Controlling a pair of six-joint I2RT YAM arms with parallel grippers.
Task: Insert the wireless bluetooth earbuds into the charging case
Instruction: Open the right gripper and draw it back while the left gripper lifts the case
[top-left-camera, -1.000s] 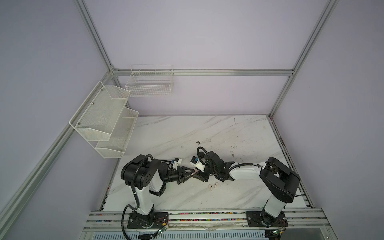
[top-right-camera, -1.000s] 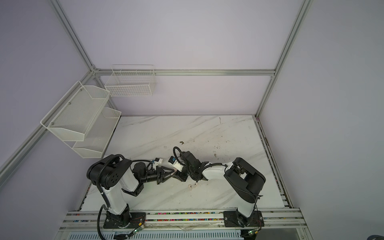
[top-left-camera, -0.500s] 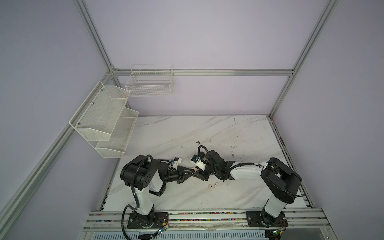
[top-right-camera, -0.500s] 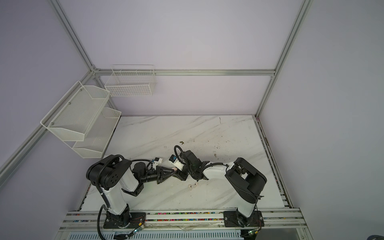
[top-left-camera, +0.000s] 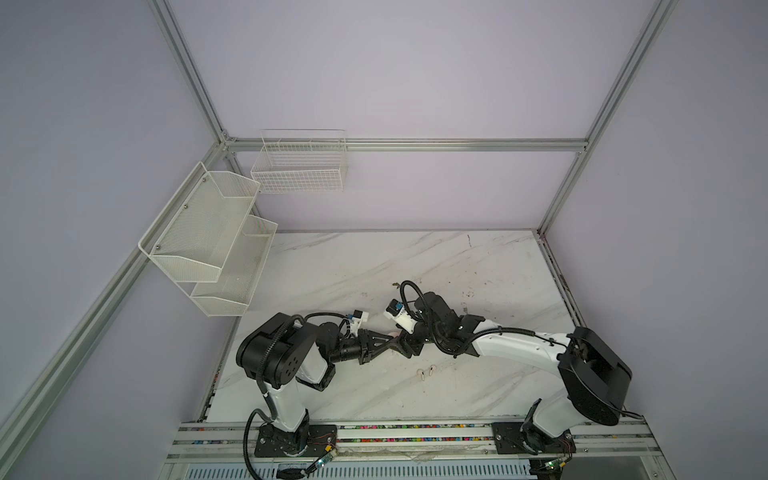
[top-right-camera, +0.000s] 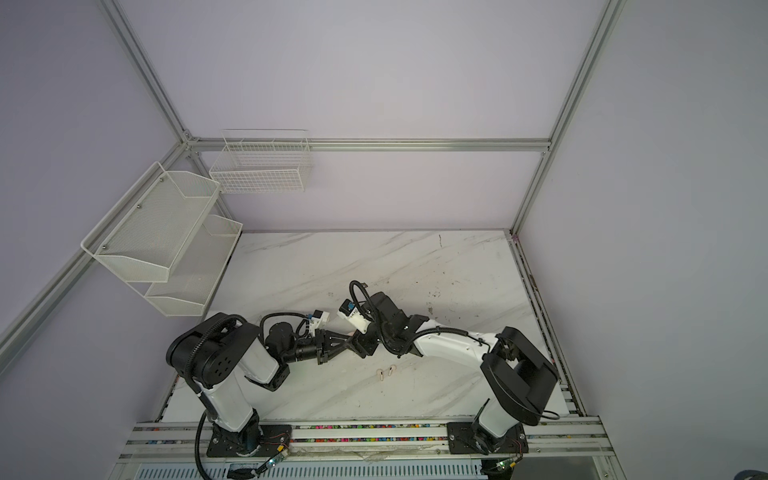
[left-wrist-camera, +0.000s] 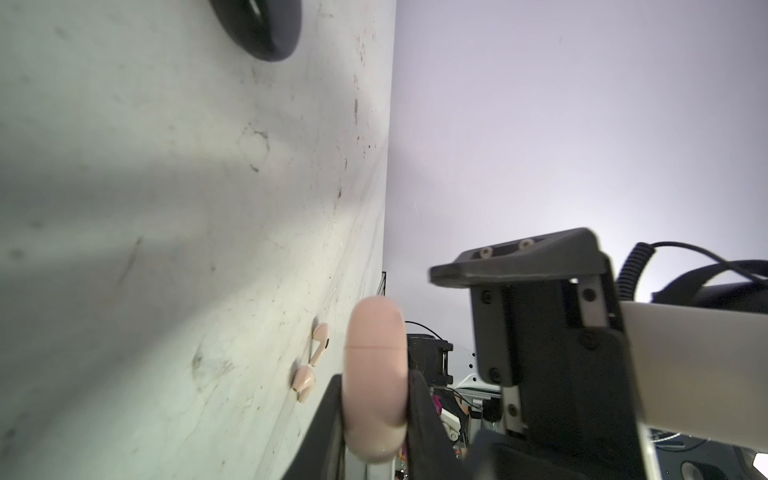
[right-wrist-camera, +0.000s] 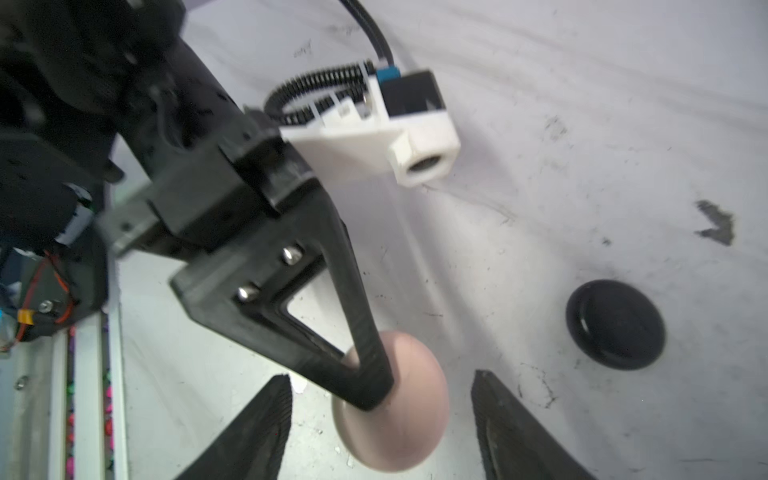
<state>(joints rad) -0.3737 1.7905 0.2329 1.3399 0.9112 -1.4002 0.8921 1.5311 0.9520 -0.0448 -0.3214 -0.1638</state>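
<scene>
Just above the scuffed, marble-patterned table (top-left-camera: 374, 266), my left gripper (left-wrist-camera: 376, 384) pinches a smooth, rounded pink charging case (left-wrist-camera: 376, 332) on edge, its lid shut along the seam. The ribbed fingers of my right gripper (right-wrist-camera: 382, 415) stand spread on either side of that case, not touching it. Two glossy pink earbuds (left-wrist-camera: 320, 343) lie on the table near the case. A black puck-shaped case (right-wrist-camera: 615, 324) sits farther off.

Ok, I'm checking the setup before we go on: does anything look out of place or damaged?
No damage shows. The pink case is clamped on edge, lid shut, in the left hand, while both pink earbuds lie loose on the scuffed, dark-marked table.
</scene>
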